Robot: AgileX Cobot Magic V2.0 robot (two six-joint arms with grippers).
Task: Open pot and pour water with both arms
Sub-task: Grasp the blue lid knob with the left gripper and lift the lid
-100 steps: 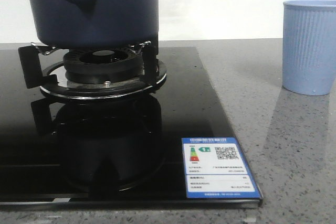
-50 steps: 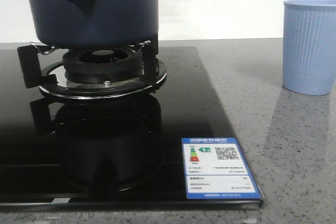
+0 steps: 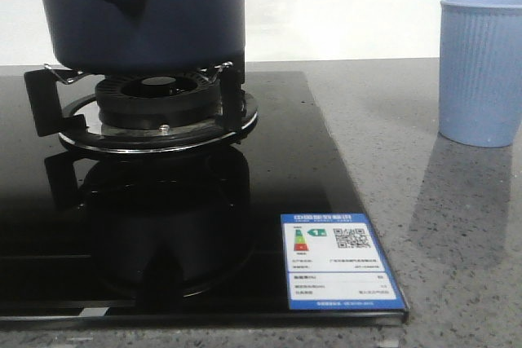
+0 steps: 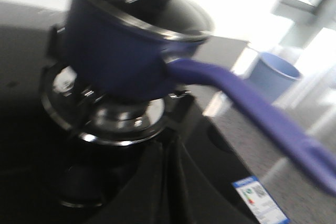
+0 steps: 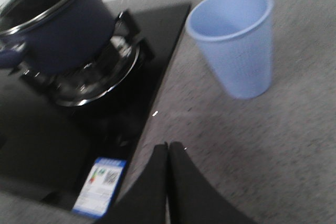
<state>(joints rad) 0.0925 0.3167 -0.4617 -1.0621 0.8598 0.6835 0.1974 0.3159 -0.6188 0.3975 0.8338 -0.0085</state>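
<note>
Plainly, the pot point(image 3: 143, 14) is seated on the burner grate point(image 3: 151, 107) of the black glass hob point(image 3: 310, 169), with its long blue handle point(image 4: 252, 114) reaching out toward the front of the hob. In the left wrist view the left fingers point(image 4: 167, 179) are seen pressed together with nothing between them, hanging short of the pot and beneath the line of the handle. In the right wrist view the right fingers point(image 5: 168, 182) are likewise closed and empty over the grey bench point(image 5: 273, 145), with the cup ahead of them and well apart, and the pot further off to one side.

Both wrist views are blurred, so fine detail cannot be trusted. A dark cover seems to lie within the pot's rim, though this cannot be told for certain — nor can a knob be made out.

Several risks are judged from here. Neither pair of fingers can take anything until parted; if an approach is made while shut, the handle could be knocked and the pot turned or tipped on the grate. The handle is long and narrow, so a hold taken far out along it could let the pot swing when lifted — water might then be spilled on the hob. The cup looks light and could be toppled if brushed by the right fingers.
</note>
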